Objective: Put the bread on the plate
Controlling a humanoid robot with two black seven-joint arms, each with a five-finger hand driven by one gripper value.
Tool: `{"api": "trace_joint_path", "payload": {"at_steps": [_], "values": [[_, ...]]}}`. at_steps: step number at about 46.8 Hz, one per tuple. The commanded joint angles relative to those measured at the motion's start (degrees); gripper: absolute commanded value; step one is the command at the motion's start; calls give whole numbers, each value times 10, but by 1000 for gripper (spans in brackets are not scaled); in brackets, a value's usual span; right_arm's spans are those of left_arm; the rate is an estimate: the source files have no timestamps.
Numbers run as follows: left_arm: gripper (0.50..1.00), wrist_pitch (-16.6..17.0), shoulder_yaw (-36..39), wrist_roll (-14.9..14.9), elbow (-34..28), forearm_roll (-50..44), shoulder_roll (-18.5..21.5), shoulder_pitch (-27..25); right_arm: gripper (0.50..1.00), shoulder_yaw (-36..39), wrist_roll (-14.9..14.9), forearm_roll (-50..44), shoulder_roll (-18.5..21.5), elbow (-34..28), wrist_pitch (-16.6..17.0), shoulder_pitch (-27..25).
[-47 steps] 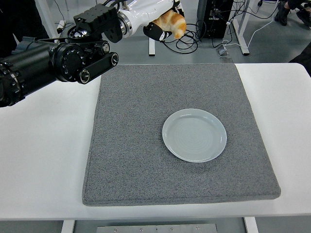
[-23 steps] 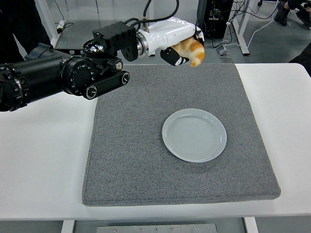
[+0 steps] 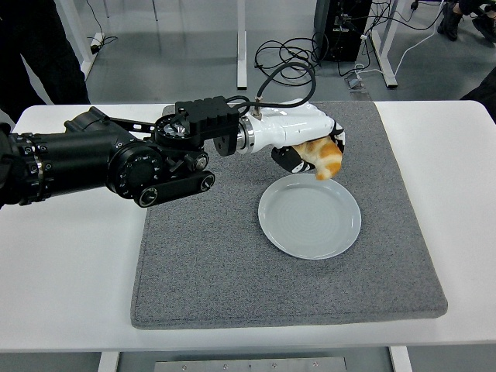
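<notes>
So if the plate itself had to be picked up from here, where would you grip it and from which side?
Grip the plate by its raised rim at the right edge, coming in from the right. It lies flat on the grey mat, so only the rim offers a pinch. The left hand holds the bread over the far rim, blocking that side.

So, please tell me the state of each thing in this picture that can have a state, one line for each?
Golden-brown piece of bread: held in the air, above the far rim of the plate.
Round pale blue-grey plate: empty, flat on the mat.
Grey fabric mat: flat on the white table.
Left hand: closed on the bread.
</notes>
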Motion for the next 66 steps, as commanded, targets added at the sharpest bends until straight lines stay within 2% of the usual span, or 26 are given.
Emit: {"api": "trace_joint_path", "payload": {"at_steps": [1,10,46,66], "values": [[500,14,-1,-1,-13,10,0,17,1000,0,0,0,0,0,0,0],[500,28,-4,-2,-40,25,0,38,1000,0,0,0,0,-1,0,0],[500,43,-1,-1,-21,79,0,128,1000,0,0,0,0,-1,0,0],[500,51,0,-1,-12,82,0,139,1000,0,0,0,0,-1,0,0]]}}
